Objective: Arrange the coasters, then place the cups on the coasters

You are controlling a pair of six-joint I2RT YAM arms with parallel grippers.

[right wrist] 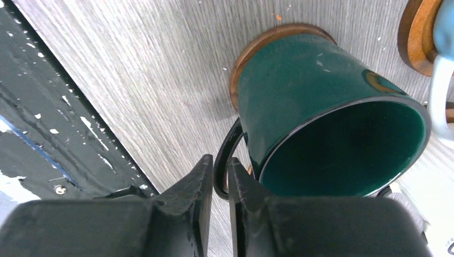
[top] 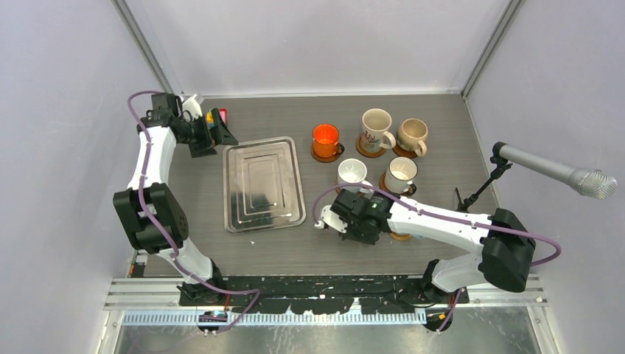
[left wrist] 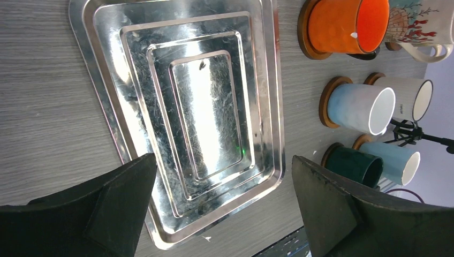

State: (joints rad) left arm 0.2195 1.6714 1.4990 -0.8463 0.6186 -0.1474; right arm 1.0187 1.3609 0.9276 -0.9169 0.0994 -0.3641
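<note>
A dark green cup (right wrist: 321,91) stands on a brown coaster (right wrist: 257,45) near the table's front edge. My right gripper (right wrist: 220,166) is shut on its thin black handle. In the top view the right gripper (top: 352,221) covers that cup. Several other cups sit on coasters behind it: orange (top: 325,137), patterned white (top: 376,125), beige (top: 413,133), and two pale ones (top: 352,173) (top: 402,171). My left gripper (left wrist: 223,160) hangs open at the back left, holding nothing, and looks down on the silver tray (left wrist: 91,53).
The silver tray (top: 263,184) lies left of the cups. A microphone on a stand (top: 560,169) reaches in from the right. A light blue cup's handle (right wrist: 439,96) is close beside the green cup. The black base rail (right wrist: 43,107) runs along the front edge.
</note>
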